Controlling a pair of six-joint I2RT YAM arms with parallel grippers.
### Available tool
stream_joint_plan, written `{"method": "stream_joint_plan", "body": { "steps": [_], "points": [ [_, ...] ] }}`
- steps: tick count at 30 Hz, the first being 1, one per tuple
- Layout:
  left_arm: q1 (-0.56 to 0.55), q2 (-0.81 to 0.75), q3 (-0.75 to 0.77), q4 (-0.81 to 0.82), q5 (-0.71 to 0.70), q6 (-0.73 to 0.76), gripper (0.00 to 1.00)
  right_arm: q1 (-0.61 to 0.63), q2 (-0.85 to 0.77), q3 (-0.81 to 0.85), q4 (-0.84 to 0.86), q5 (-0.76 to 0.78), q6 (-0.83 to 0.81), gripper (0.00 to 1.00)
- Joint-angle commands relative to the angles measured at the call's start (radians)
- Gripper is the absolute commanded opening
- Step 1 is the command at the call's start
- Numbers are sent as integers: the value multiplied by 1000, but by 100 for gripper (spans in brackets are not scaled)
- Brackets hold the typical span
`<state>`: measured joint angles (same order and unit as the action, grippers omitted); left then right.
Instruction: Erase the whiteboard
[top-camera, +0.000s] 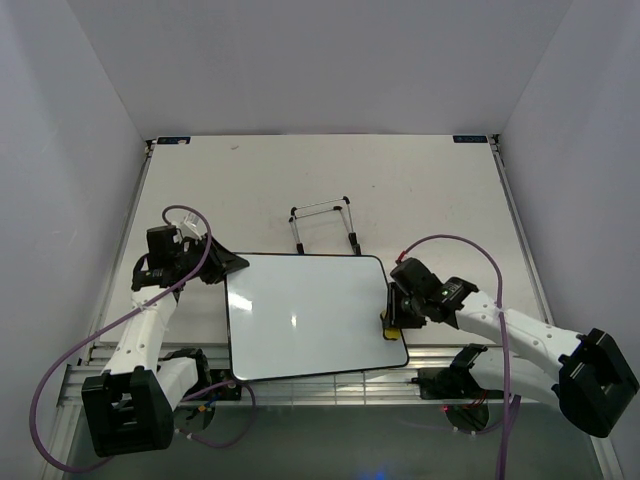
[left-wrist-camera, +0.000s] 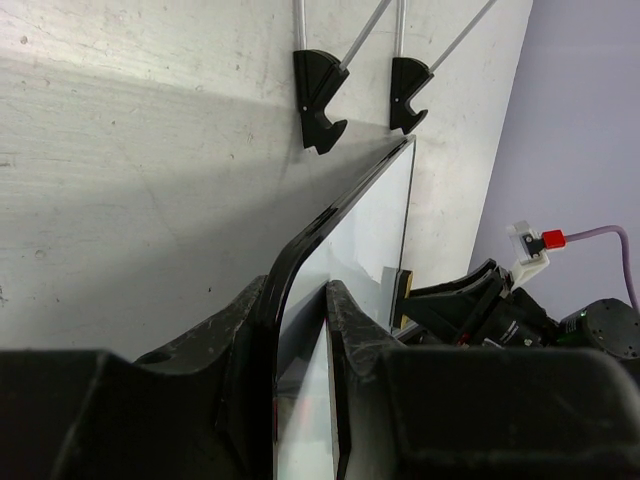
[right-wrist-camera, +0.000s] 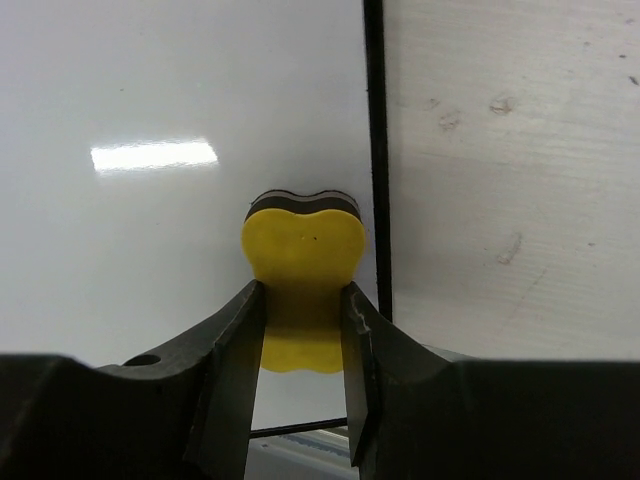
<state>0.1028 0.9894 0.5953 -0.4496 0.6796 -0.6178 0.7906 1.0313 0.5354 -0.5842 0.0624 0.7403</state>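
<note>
Lab booth: plain white walls (top-camera: 320, 60), table (top-camera: 250, 180)

My table (top-camera: 300, 170) is white and flat, with little grey marks and scratches on it. Three plain walls stand around it: the left wall (top-camera: 60, 120), the far wall (top-camera: 320, 60) and the right wall (top-camera: 590, 120). They look pale purple-grey. A silver metal rail (top-camera: 300, 392) runs along the table's near edge. Two small blue tags (top-camera: 172, 140) sit at its far corners.
</note>
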Motion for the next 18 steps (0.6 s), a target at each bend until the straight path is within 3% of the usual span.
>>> {"method": "stream_joint_plan", "body": {
  "steps": [1, 5, 8, 11, 18],
  "points": [
    [-9, -6, -11, 0, -25, 27, 0, 13, 10, -40, 159, -212, -81, 24],
    [-9, -23, -22, 3, -17, 18, 0, 70, 71, 65, 308, -256, -87, 23],
    [-8, -40, -28, 3, -20, 6, 0, 145, 150, 188, 307, -216, -107, 24],
    [-9, -46, -34, 3, -17, -2, 0, 223, 304, 418, 284, -141, -131, 24],
    [-9, -41, -35, 6, 6, 0, 0, 320, 604, 688, 279, -142, -174, 23]
  ]
}}
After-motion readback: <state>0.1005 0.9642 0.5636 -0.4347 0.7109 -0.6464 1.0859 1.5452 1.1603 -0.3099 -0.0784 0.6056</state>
